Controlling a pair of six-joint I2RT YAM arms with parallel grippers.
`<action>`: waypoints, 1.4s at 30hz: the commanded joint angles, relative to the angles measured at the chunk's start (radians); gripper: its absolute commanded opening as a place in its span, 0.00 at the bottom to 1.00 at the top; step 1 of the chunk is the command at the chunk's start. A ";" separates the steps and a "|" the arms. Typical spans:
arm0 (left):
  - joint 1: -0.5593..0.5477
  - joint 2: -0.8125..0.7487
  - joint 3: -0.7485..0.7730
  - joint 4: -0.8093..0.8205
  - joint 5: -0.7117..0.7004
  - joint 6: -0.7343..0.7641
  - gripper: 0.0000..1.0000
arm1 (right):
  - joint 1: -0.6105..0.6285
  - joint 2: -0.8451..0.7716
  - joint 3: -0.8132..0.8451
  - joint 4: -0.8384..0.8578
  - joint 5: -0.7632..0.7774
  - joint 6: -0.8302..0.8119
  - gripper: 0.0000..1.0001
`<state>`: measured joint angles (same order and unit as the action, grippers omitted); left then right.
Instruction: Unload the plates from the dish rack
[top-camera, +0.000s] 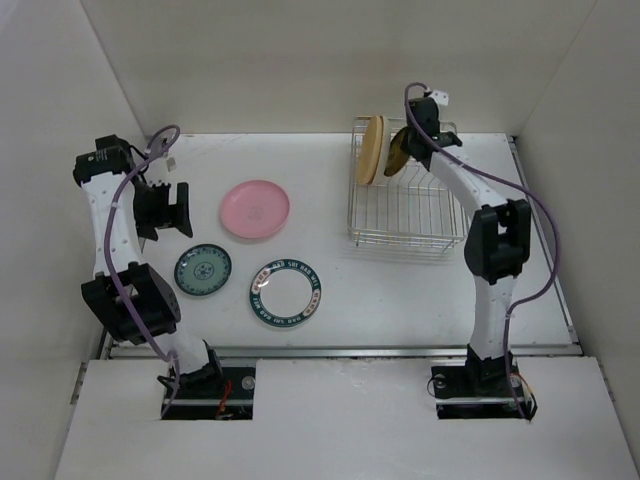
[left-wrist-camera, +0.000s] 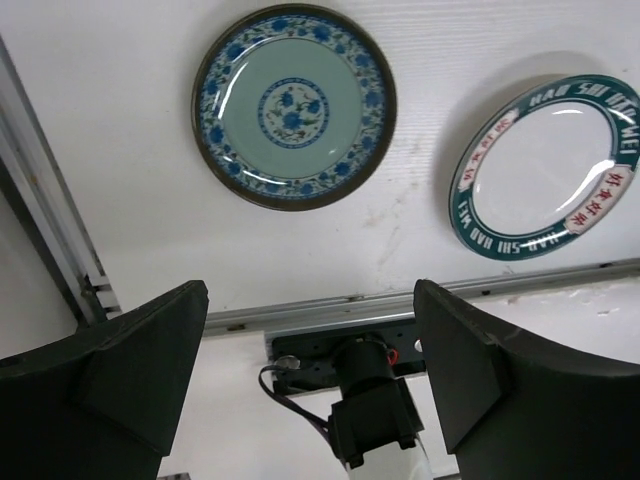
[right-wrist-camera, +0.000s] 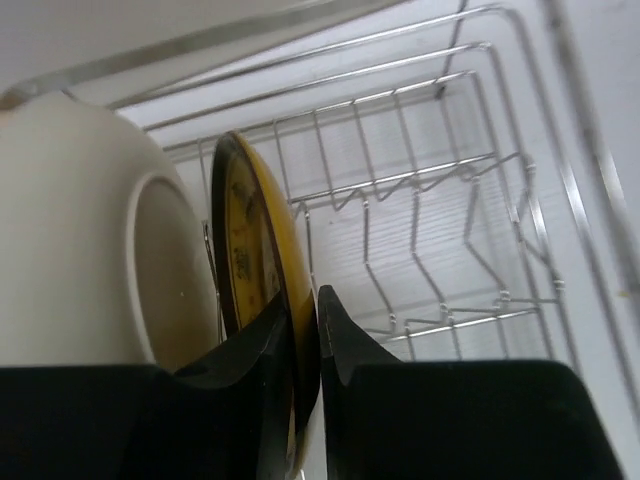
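- Right gripper (right-wrist-camera: 306, 325) is at the back of the dish rack (top-camera: 405, 238), near the middle. Its fingers (right-wrist-camera: 345, 340) are clenched on the rim of the small dark plate with the yellow face (right-wrist-camera: 252, 250), 1 finger on each side.
- That plate stands on edge inside the rack. The tan plate (top-camera: 372, 150) stands on edge just beside it, on its left.
- Left gripper (top-camera: 166, 212) hangs over the left side of the table (top-camera: 400, 290), fingers spread wide and grasping nothing.
- 3 plates lie flat on the table, all well apart from the rack:
  - The pink plate (top-camera: 255, 209) is farthest back.
  - The blue-green floral plate (top-camera: 203, 271) is nearer, to the pink plate's left.
  - The white plate with the teal rim (top-camera: 286, 293) is just right of the floral one, not touching it.
- The left wrist camera looks down on the floral and teal-rim plates, past the open fingers.
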<state>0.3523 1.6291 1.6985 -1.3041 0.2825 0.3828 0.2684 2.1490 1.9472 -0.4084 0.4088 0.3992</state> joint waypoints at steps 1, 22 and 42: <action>-0.006 -0.061 0.033 -0.092 0.080 -0.005 0.82 | -0.009 -0.207 0.019 0.026 0.126 -0.034 0.00; -0.113 -0.310 0.007 -0.035 0.446 0.068 0.99 | 0.428 -0.562 -0.315 0.255 -0.848 -0.203 0.00; -0.141 -0.256 -0.220 -0.040 0.297 0.129 0.52 | 0.615 -0.150 -0.171 0.605 -1.254 0.016 0.00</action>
<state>0.2085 1.3663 1.4982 -1.3128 0.5911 0.4606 0.8764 1.9965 1.6958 0.0349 -0.7635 0.3698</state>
